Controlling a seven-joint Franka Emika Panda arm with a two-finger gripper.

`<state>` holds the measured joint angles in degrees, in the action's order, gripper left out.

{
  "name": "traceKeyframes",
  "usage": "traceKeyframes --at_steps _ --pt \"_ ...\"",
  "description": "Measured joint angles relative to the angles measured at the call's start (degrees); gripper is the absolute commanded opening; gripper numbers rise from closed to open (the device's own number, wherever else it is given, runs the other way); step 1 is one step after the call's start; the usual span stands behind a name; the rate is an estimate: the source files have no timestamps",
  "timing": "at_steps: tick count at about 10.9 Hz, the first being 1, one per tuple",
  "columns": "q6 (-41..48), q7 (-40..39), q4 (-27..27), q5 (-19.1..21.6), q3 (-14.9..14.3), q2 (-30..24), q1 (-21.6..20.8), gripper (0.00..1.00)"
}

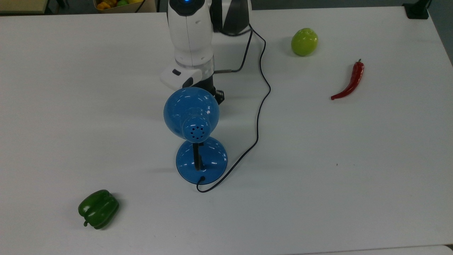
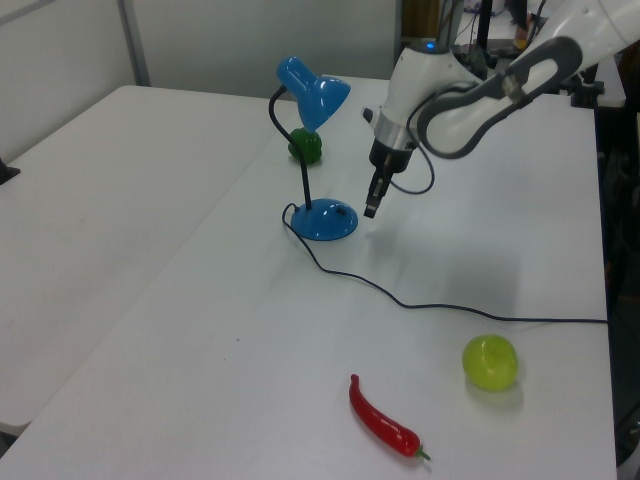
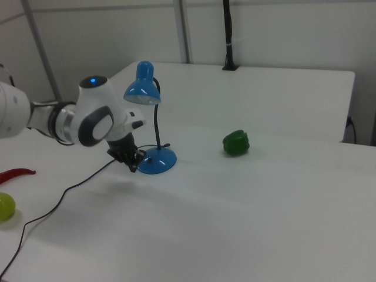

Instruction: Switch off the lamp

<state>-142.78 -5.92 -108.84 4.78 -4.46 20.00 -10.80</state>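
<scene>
The glossy blue lamp (image 1: 191, 111) stands mid-table, its domed shade unlit over the round blue base (image 1: 201, 159). No glow falls on the table around it. Its thin black cord (image 1: 262, 88) loops away toward the arm. In the left view my gripper (image 2: 370, 210) hangs shut, fingers pointing down, a little above the table just to the left view's right of the lamp base (image 2: 325, 220), not touching it. The right view has the gripper (image 3: 134, 166) close beside the base (image 3: 157, 160), on the right view's left. In the top view the shade hides most of the fingers.
A green apple (image 1: 304, 41) and a red chili (image 1: 348, 83) lie at the top view's right. A green bell pepper (image 1: 98, 209) sits near the front left. The cord (image 2: 450, 310) trails across the table toward the apple (image 2: 490, 362).
</scene>
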Motion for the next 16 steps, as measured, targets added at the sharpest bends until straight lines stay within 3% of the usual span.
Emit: traceKeyframes --at_steps 1,3,6,10,13,16 --pt "6.8 0.0 0.2 0.0 0.0 -2.8 0.0 0.55" --pt "19.1 0.1 0.2 0.0 -0.2 -8.4 0.1 1.0" --pt "37.0 0.1 1.8 -0.1 -0.5 -14.7 1.1 1.0" --pt "54.8 5.0 12.2 -0.1 -0.6 -18.6 2.2 1.0" --pt "55.5 9.7 17.0 -0.1 -0.6 -18.9 2.4 1.0" --pt "48.8 10.0 18.1 -0.1 0.3 -18.9 2.7 1.0"
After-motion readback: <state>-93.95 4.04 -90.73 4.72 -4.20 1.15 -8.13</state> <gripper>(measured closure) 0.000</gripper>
